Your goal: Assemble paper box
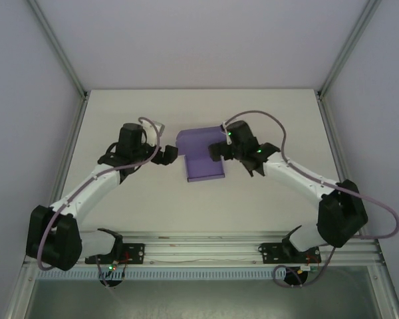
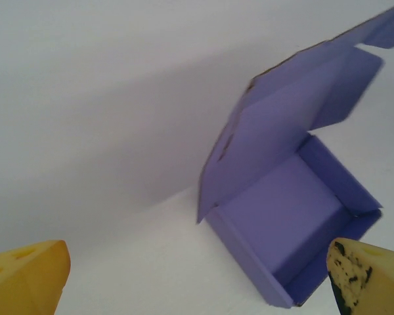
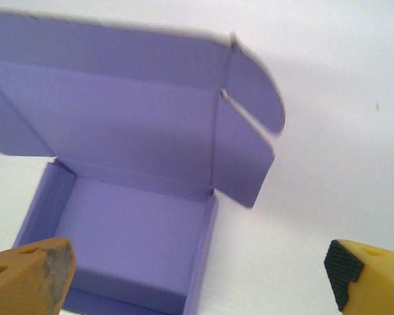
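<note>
Both released, empty: left fingers [image 1: 170,156], right fingers [image 1: 216,150] flank open paper box [image 1: 203,163] on white table [image 1: 133,212].

1. I stood in a robotics lab's enclosed test cell.
2. Plain pale panels [image 1: 206,40] walled my white table [image 1: 186,206], held by bare aluminium posts [image 1: 56,46].
3. A slotted aluminium rail [image 1: 199,250] ran along the near edge, with loose cables [image 1: 280,133] looping above the table.
</note>
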`<move>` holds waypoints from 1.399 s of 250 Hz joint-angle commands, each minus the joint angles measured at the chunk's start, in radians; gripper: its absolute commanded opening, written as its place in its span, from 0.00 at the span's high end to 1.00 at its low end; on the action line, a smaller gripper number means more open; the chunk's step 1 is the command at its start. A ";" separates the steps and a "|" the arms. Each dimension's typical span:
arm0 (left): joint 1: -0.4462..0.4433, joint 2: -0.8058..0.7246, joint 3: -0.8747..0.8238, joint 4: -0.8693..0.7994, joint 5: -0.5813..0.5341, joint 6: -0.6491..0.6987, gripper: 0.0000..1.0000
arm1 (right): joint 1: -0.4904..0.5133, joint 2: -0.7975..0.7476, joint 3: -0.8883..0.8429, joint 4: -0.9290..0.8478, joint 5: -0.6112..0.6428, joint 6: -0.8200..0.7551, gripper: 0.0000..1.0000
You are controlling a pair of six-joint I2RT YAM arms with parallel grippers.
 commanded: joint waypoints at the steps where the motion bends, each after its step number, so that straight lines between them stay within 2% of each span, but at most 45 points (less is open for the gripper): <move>1: -0.005 0.069 0.103 -0.062 0.138 0.150 0.00 | -0.072 0.047 0.124 -0.098 -0.229 -0.324 0.00; 26: -0.007 0.155 0.190 -0.137 0.105 0.200 0.01 | -0.117 0.150 0.269 -0.249 -0.287 -0.430 0.01; 45: -0.010 0.221 0.260 -0.210 0.098 0.241 0.08 | -0.127 0.231 0.365 -0.352 -0.303 -0.505 0.08; 94: -0.030 0.355 0.410 -0.354 0.032 0.313 0.34 | -0.147 0.415 0.574 -0.506 -0.273 -0.535 0.23; 115: -0.037 0.396 0.462 -0.393 0.018 0.320 0.47 | -0.151 0.469 0.638 -0.563 -0.256 -0.531 0.35; 136: -0.045 0.416 0.479 -0.399 0.011 0.324 0.52 | -0.151 0.494 0.658 -0.596 -0.250 -0.526 0.44; 168: -0.051 0.430 0.490 -0.391 -0.012 0.317 0.73 | -0.152 0.490 0.643 -0.588 -0.239 -0.510 0.64; 184: -0.055 0.431 0.493 -0.391 -0.026 0.313 0.77 | -0.151 0.484 0.636 -0.583 -0.234 -0.500 0.66; 204: -0.059 0.430 0.495 -0.378 -0.034 0.305 0.85 | -0.152 0.477 0.626 -0.568 -0.229 -0.491 0.74; 221: -0.063 0.426 0.496 -0.356 -0.042 0.287 0.92 | -0.150 0.471 0.617 -0.554 -0.222 -0.483 0.89; 236: -0.064 0.423 0.498 -0.338 -0.048 0.263 1.00 | -0.152 0.468 0.617 -0.552 -0.215 -0.468 0.91; 265: -0.069 0.415 0.498 -0.288 -0.064 0.181 1.00 | -0.152 0.456 0.616 -0.530 -0.213 -0.396 0.94; 285: -0.075 0.407 0.496 -0.251 -0.122 0.089 1.00 | -0.149 0.438 0.610 -0.493 -0.201 -0.300 0.96; 319: -0.087 0.398 0.476 -0.166 -0.166 -0.129 1.00 | -0.140 0.388 0.547 -0.354 -0.210 -0.072 0.96; 350: -0.126 0.400 0.454 -0.092 -0.270 -0.296 1.00 | -0.125 0.354 0.463 -0.173 -0.217 0.198 0.96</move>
